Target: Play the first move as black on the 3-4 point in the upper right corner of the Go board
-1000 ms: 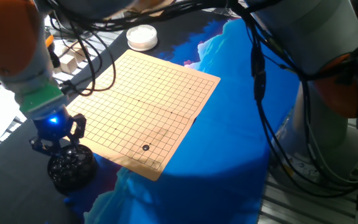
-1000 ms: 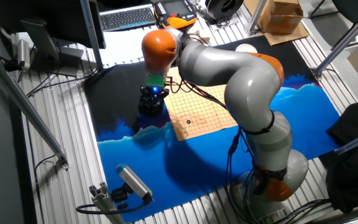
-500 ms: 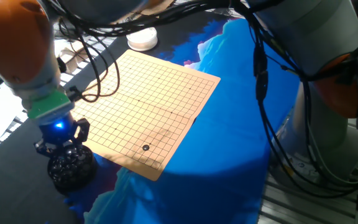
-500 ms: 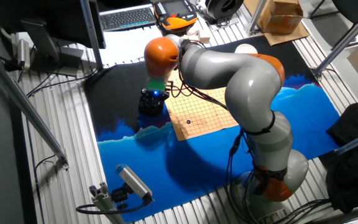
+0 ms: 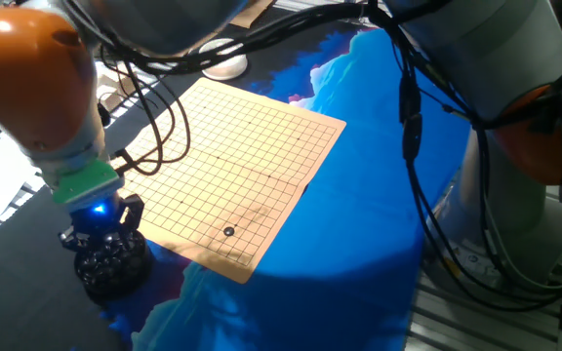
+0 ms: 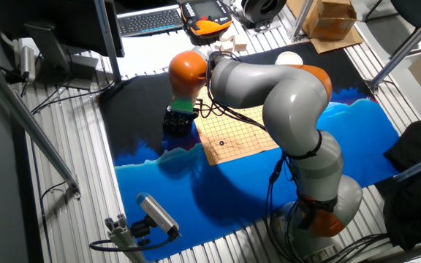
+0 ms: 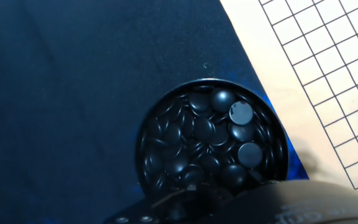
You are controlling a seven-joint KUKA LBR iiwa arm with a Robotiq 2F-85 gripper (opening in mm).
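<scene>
At the far left of one fixed view, I see the arm's orange joint and green ring leading down to the gripper (image 5: 102, 232), which hangs directly over the round black bowl (image 5: 112, 268) standing on the dark cloth beside the board's near-left edge. From here I can tell that the fingers are spread part way; they do not show clearly in the hand view.

Looking through the hand view, the bowl (image 7: 143, 155) is heaped with glossy black stones (image 7: 241, 113), overlapping at all angles, a few near the right side lying flat and catching the light. Just right of the bowl's rim runs the pale edge of the Go board (image 7: 328, 81) with its black grid.

Moving right in the fixed view, the Go board (image 5: 252, 146) lies flat, partly on the dark cloth and partly on the blue cloth (image 5: 359, 244). One black stone (image 5: 228, 231) sits on an intersection near the board's near corner, well apart from the bowl. It is round, so it has no long axis or heading, and it lies flat.

Beyond the board's far corner I see a white bowl (image 5: 224, 66), its contents hidden by cables.

From the other fixed view, the same stone (image 6: 222, 143) shows as a dot on the board (image 6: 247, 128), with the gripper (image 6: 179, 117) over the bowl beside it.
</scene>
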